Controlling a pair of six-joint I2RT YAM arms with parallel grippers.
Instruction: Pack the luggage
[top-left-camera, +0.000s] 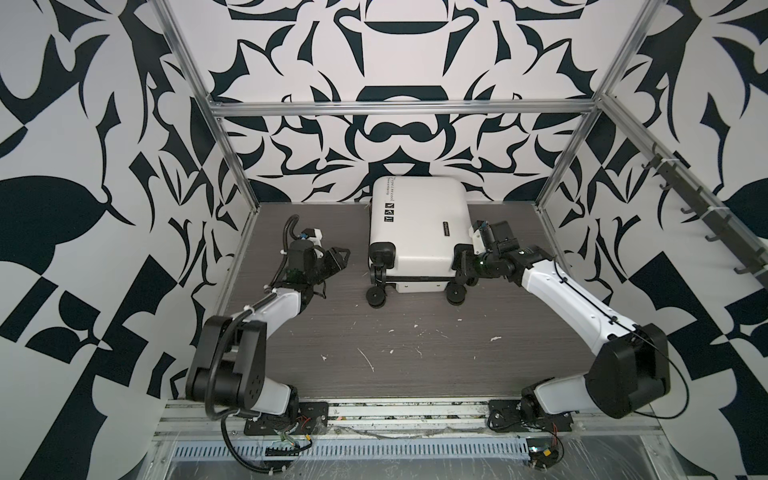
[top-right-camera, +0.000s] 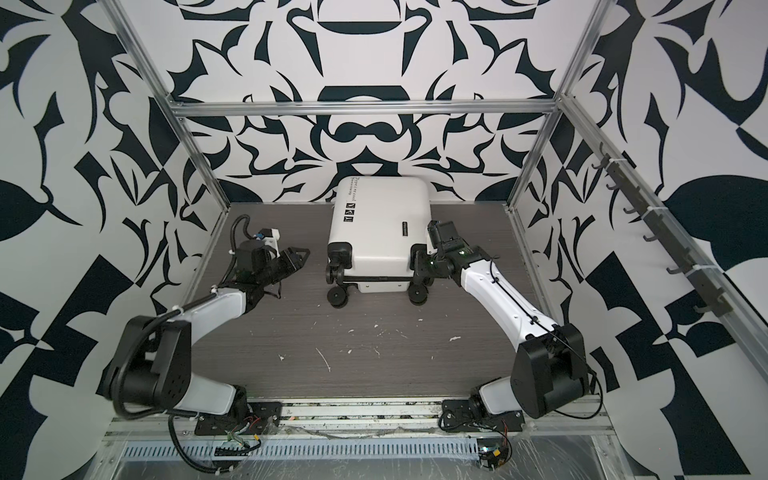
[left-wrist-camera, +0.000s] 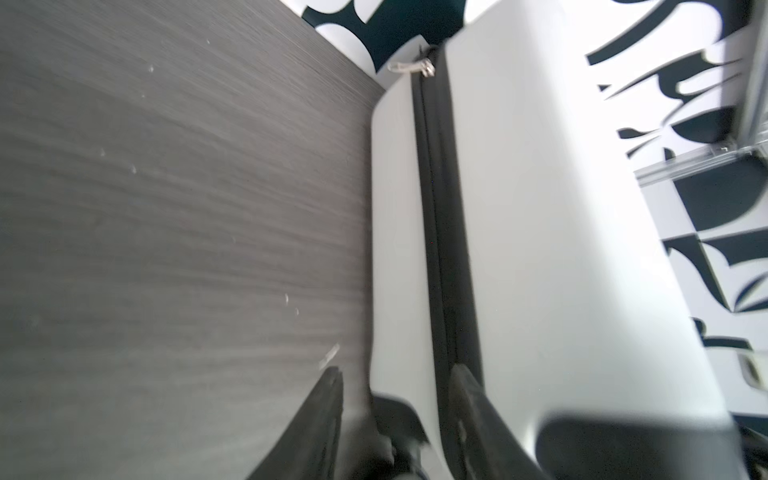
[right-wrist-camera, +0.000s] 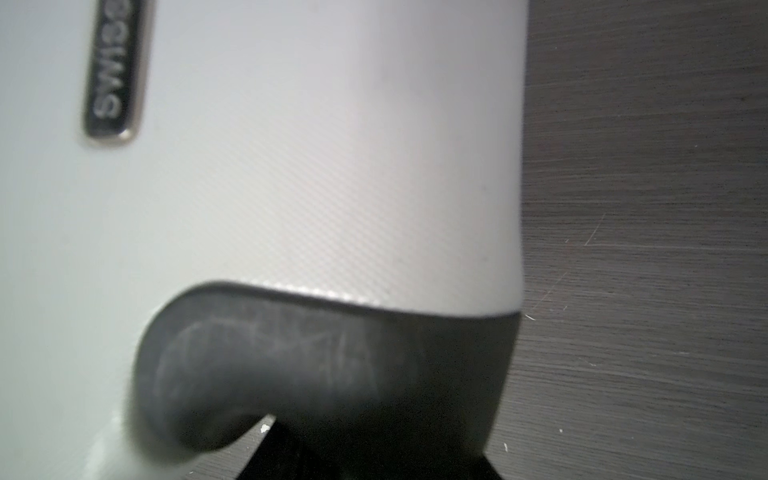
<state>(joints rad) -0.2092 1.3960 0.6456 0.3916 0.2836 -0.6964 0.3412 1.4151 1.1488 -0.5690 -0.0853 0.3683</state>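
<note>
table (top-left-camera: 415, 374): we see a grey wood-grain top.
flecks (top-left-camera: 365, 359): we find white bits and scratches scattered over its front and middle.
luggage (top-left-camera: 415, 232): we see it lying flat and zipped shut at the back middle, wheels toward the front.

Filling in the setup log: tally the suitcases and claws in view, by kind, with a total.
Suitcase: 1
Claws: 2, left claw and right claw
Total: 3
</note>
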